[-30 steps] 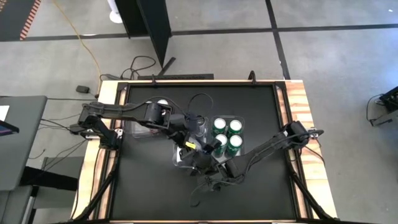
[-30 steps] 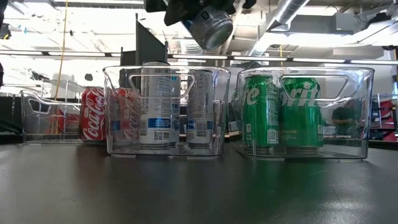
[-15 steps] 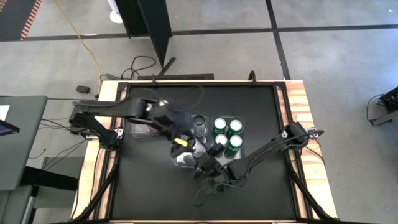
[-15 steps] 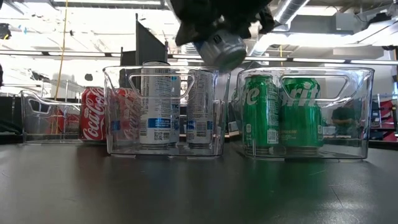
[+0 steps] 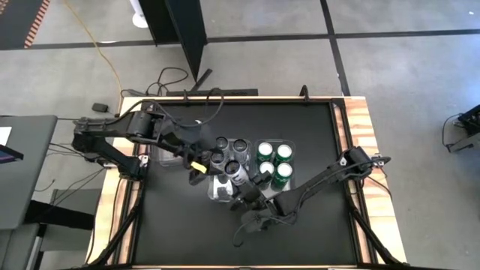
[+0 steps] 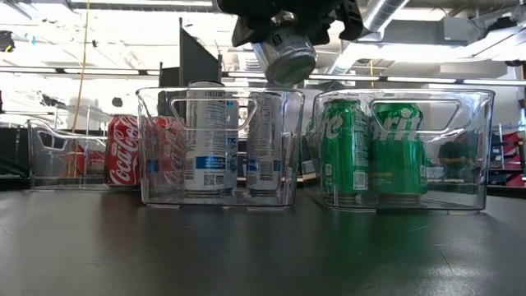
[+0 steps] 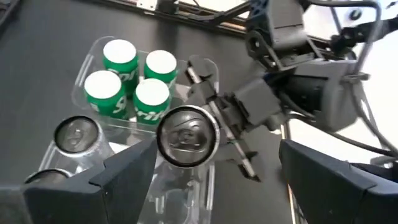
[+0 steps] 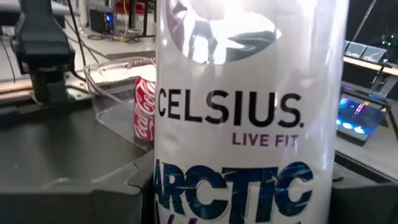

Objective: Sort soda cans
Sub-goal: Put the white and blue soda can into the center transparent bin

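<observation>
Black tabletop (image 5: 180,217), clear bins at centre. Right gripper (image 5: 241,193) clamped on silver can (image 5: 235,171) above middle bin (image 6: 156,148); left gripper (image 5: 199,161), fingers apart, at its 9 o'clock. Risk: tilted can catches standing cans on release, topples.

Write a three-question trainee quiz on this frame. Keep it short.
1. True or false: the silver can rests on the table.
2. How many green cans stand in their clear bin?
3. Which one holds the silver can? A) left gripper B) right gripper C) neither

Key: 1 false, it hangs tilted above the middle bin. 2 four. 3 B.
</observation>
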{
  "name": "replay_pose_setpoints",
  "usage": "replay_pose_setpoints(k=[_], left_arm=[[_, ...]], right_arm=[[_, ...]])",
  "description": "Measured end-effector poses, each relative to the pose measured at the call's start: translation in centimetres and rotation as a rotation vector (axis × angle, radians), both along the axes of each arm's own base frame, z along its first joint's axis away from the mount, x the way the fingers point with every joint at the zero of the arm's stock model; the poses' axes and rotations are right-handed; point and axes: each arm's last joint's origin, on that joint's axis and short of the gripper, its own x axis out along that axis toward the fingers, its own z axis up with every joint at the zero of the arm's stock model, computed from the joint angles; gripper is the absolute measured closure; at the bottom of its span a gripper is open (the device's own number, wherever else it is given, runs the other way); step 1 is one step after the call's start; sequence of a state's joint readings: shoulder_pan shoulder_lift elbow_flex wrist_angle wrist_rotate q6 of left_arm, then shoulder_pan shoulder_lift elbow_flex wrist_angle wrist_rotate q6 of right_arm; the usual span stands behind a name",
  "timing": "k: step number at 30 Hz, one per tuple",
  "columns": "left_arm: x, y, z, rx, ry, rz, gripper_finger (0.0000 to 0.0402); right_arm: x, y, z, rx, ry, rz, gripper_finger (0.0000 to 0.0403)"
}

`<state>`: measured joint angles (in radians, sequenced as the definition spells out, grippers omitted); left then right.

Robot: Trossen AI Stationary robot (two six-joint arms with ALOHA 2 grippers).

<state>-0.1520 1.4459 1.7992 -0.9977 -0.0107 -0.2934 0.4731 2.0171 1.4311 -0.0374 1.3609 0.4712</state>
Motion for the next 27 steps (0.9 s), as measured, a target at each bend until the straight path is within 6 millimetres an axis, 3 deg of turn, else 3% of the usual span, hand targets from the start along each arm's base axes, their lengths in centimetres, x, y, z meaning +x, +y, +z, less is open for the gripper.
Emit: replay_pose_setpoints(k=[5, 14, 19, 22, 27], left_arm=[[-0.4, 0.1, 0.3, 0.022, -0.014, 0.000, 0.0071], [-1.3, 0.1, 0.8, 0.038, -0.031, -0.050, 0.0070], [-3.9, 0.2, 2.6, 0.047, -0.123, -0.091, 0.0070], [-5.9, 0.4, 3.9, 0.066, -0.206, -0.112, 0.0070], [-8.3, 0.7, 5.0, 0.098, -0.270, -0.134, 0.0070]], right_arm=[[0.6, 0.1, 0.9, -0.010, -0.012, 0.031, 0.0157], [2.0, 0.8, 5.0, -0.149, -0.044, 0.410, 0.0157], [2.6, -1.1, 6.7, -0.124, -0.108, 0.573, 0.0157], [2.9, -2.9, 6.7, -0.090, -0.124, 0.621, 0.0157], [0.7, -5.7, 5.3, -0.068, -0.274, 0.666, 0.0157]])
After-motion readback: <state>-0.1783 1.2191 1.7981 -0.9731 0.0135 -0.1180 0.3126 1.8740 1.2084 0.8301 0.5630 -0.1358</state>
